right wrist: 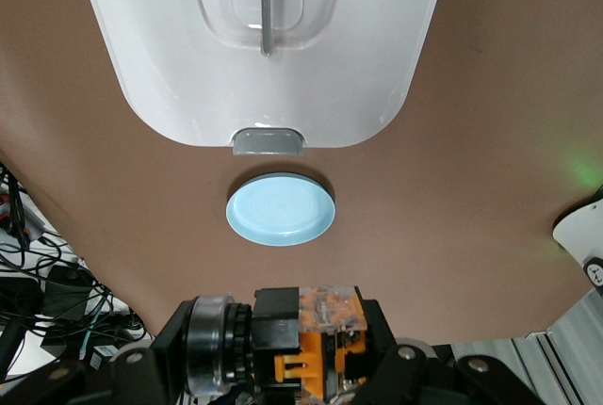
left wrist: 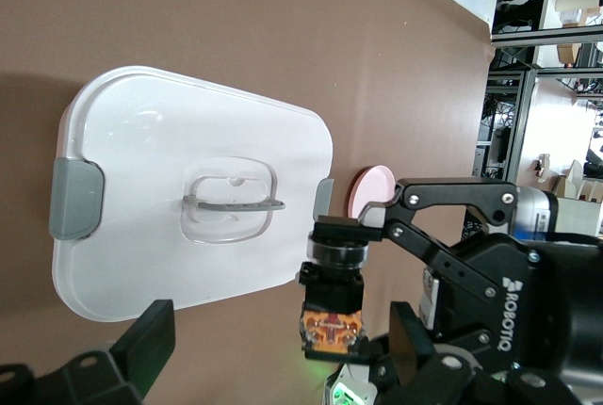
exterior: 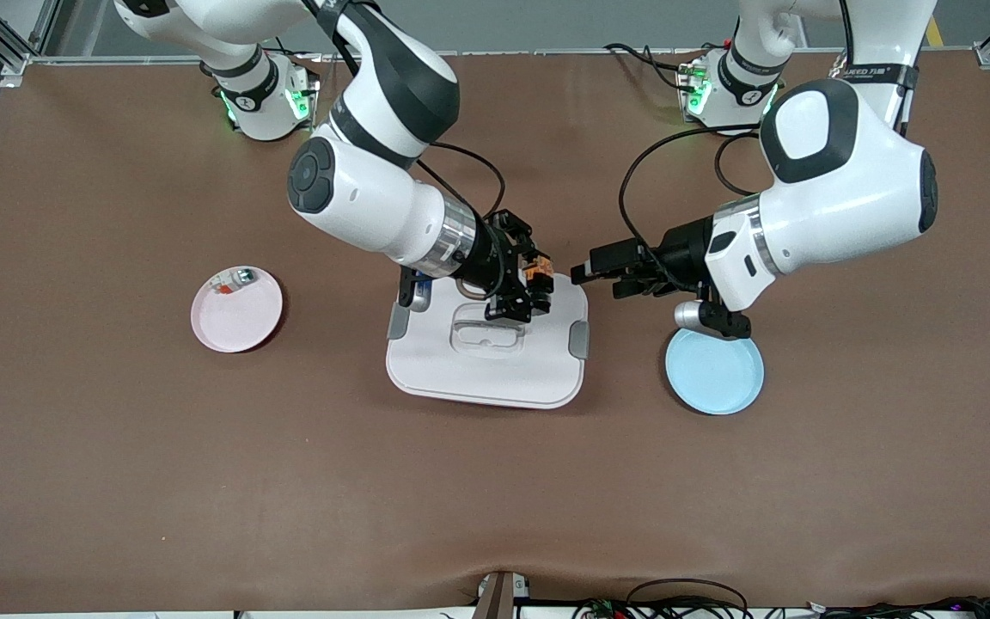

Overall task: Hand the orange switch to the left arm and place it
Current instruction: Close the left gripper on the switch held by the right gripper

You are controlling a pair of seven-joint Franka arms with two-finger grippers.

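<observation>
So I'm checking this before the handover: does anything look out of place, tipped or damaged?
Nothing stands out. The box sits flat with its lid on. The right gripper holds the orange switch above the box; the left gripper waits open beside it. The pink plate carries a small part; the blue plate is bare.

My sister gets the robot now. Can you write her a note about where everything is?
Right gripper: shut on the orange switch, held over the box.
Left gripper: open, over the table between the box and the blue plate, facing the switch.
Pink plate: toward the right arm's end, with a small piece on it.
Done: switch picked up.
Left: hand it to the left gripper, then set it down.
</observation>
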